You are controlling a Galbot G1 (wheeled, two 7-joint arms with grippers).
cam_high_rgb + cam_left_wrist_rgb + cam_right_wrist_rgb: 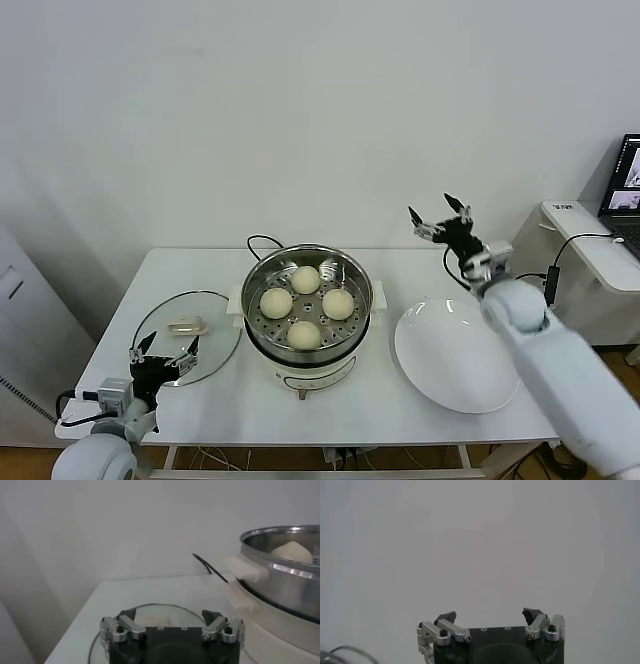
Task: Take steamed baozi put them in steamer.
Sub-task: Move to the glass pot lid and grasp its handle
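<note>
Head view: four steamed baozi sitting in the steamer mid-frame, plate at lower right bare, right gripper up high, left gripper lower left over the glass lid, both jaws wide apart, holding nothing; best kept clear, nothing left to lift.

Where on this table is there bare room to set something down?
Bare tabletop runs along the front edge before the steamer; the white plate is empty too. Crowded: glass lid with left claw at left.
</note>
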